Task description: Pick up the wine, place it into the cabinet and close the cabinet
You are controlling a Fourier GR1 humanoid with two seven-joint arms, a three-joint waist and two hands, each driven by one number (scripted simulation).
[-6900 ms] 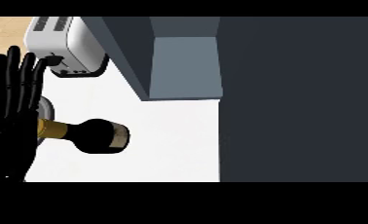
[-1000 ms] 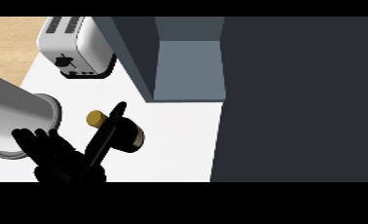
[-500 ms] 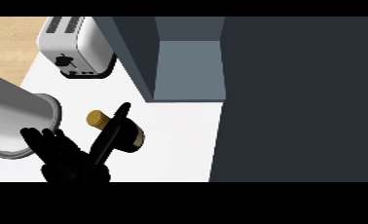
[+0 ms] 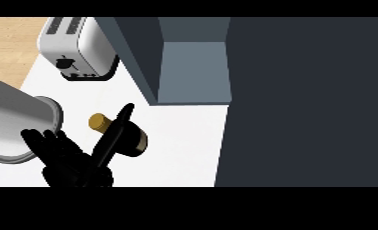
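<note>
- Grasping the wine is the step we judge to be in hand: our left hand (image 4: 72, 169) has its fingers (image 4: 46, 146) spread wide and fairly straight, closed round nothing.
- One long finger reaches ahead of the others and lies across the wine (image 4: 135, 142), which stands upright on the counter (image 4: 181, 146). We cannot tell whether that finger touches the glass.
- The gold cap (image 4: 99, 122) shows between that long finger and the shorter ones, and the dark body lies just on the far side of it.
- A grey rounded object sits beside the shorter fingers, on the side away from the bottle.
- Beyond the fingertips, past the bottle, the cabinet (image 4: 193, 69) stands open and apart from the wine. A broad dark panel (image 4: 295, 99) beside it is, we judge, its door.
- A toaster (image 4: 77, 49) stands farther off, straight ahead of the shorter fingers.
- Our right hand shows nowhere.
- Next, we judge, the fingers must curl round the bottle's body before any lift. The carry to the opening and closing the door are both left to do.
</note>
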